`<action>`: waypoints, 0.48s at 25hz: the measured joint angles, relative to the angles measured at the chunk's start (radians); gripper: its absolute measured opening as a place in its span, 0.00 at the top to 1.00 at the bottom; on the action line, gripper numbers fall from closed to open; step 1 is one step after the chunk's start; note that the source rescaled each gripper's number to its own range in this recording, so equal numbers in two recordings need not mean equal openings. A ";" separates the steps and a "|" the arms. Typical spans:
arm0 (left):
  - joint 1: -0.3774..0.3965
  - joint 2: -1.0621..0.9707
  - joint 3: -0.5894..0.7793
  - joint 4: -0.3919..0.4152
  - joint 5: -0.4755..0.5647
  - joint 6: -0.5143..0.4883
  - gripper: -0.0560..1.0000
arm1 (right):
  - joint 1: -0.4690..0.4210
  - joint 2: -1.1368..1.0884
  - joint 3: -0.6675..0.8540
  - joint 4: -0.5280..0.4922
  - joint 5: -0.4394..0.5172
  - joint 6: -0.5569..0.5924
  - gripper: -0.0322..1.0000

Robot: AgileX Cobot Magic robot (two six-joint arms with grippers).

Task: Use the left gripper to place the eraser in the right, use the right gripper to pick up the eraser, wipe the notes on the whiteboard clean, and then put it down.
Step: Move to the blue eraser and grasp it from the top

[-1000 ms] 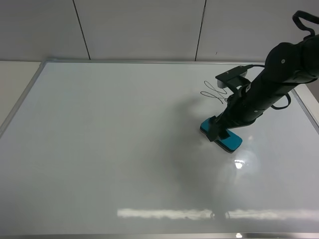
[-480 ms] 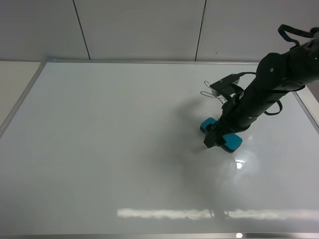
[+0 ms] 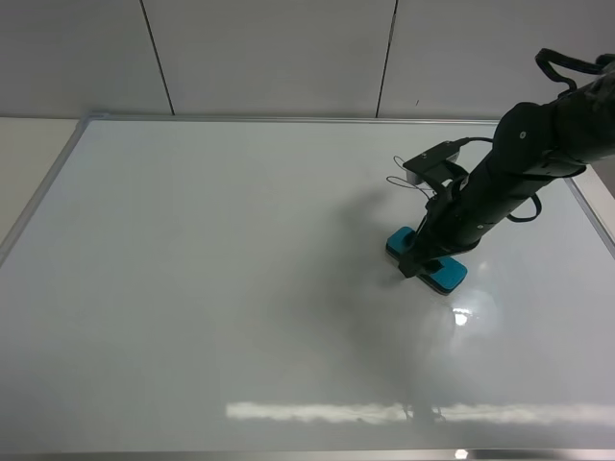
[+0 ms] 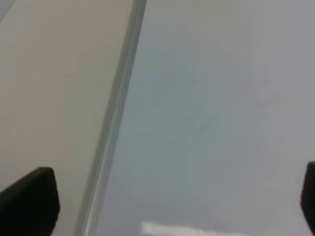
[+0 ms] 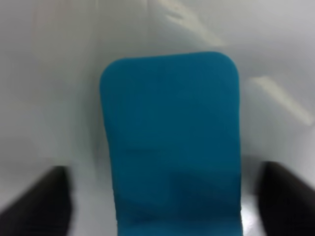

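Backdrop: pale grey wall panels (image 3: pixel 269 58) split by dark seams run behind the work area, with a strip of beige tabletop (image 3: pixel 24 163) at the left edge.
Whiteboard: the large glossy white whiteboard (image 3: pixel 192 288) in its thin silver-grey frame (image 3: pixel 43 187) lies flat and fills most of the high view, with light glare streaked along its near side.
Right arm: the plain black jointed arm (image 3: pixel 538 144) reaches in from the far right and slants down to the board's right half.
Eraser: the small teal-blue rounded block eraser (image 3: pixel 447 277) lies flat on the board on its dark felt underside, right of centre and nearer the camera than the scribble.
Right gripper: the slim black right gripper (image 3: pixel 420 261) is down over the eraser. In its wrist view, which is blurred, the fingers (image 5: pixel 34 201) stand one on each side of the block with a sliver of white board showing between each finger and the teal, so the pincer is spread and not gripping.
Left gripper: the black left gripper (image 4: pixel 170 199) has its tips wide apart above the board's framed edge, beige tabletop on one side, and holds nothing.
Notes: the thin black looping marker notes (image 3: pixel 396 180) sit beyond the eraser, partly hidden by the right wrist.
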State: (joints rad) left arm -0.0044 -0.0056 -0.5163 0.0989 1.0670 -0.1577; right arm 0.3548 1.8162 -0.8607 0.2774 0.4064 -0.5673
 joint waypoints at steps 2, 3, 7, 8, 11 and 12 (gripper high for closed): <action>0.000 0.000 0.000 0.000 0.000 0.000 0.00 | 0.000 0.000 0.000 0.000 -0.002 0.000 0.96; 0.000 0.000 0.000 0.000 0.000 0.000 0.00 | 0.000 0.000 0.000 0.004 -0.002 0.000 0.96; 0.000 0.000 0.000 0.000 0.000 0.000 0.00 | 0.000 0.000 0.000 0.010 -0.014 0.000 0.96; 0.000 0.000 0.000 0.000 0.000 0.000 0.00 | 0.000 0.000 0.000 0.011 -0.014 0.000 0.96; 0.000 0.000 0.000 0.000 0.000 0.000 0.00 | 0.000 0.000 0.000 0.025 -0.019 0.001 0.96; 0.000 0.000 0.000 0.000 0.000 0.000 0.00 | 0.000 0.000 0.000 0.028 -0.024 0.009 0.96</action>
State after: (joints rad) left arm -0.0044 -0.0056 -0.5163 0.0989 1.0670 -0.1577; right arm 0.3548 1.8162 -0.8607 0.3059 0.3820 -0.5582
